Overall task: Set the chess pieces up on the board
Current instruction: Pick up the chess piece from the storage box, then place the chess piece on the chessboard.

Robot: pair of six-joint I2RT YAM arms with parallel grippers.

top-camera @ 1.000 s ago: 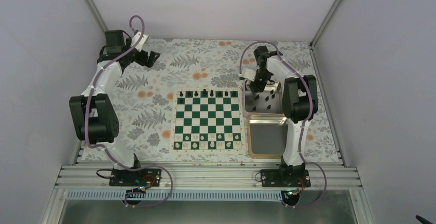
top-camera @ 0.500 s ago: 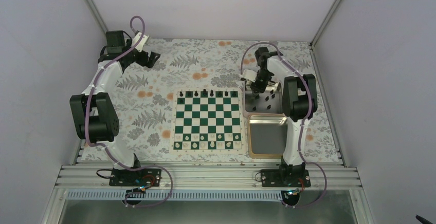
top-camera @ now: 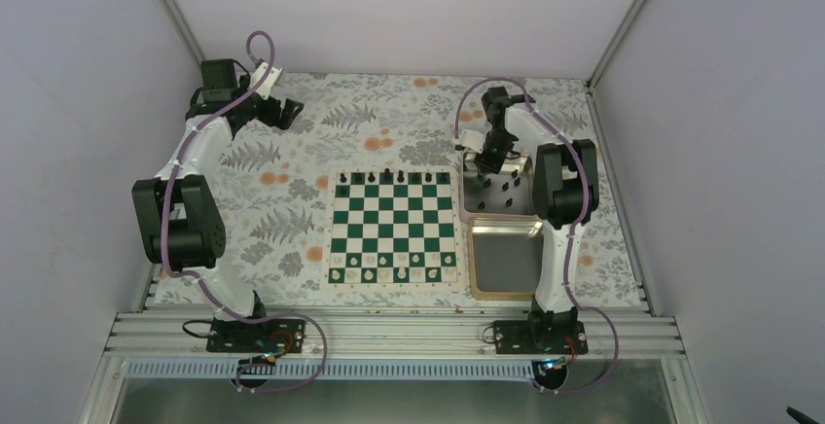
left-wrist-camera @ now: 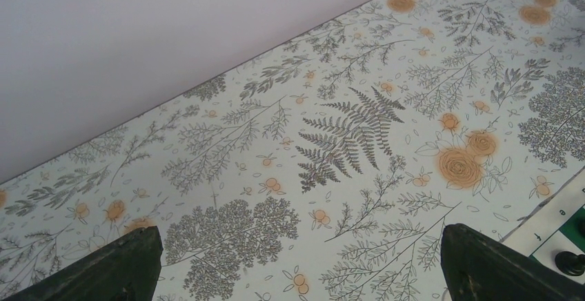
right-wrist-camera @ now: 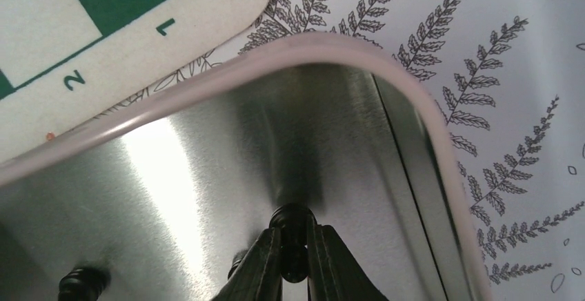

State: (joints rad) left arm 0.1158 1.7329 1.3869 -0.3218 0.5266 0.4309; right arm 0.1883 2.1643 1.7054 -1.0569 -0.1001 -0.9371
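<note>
The right wrist view shows nearly the whole of a black chess piece (right-wrist-camera: 292, 218), both ends in view, between the fingers of the right gripper (right-wrist-camera: 294, 249), which clamp it inside the tin (right-wrist-camera: 207, 149). The right arm bends down over it beside the board (top-camera: 393, 229). The left gripper (left-wrist-camera: 296, 263), jaws wide and cut off by the frame, hovers over the far-left counter (left-wrist-camera: 345, 73).

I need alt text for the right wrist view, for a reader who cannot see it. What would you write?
The right claw pinches a small black chess piece inside a silver tin; a second black piece sits at lower left. A corner of the board, marked 1 and 2, shows at upper left, floral cloth at right.
</note>
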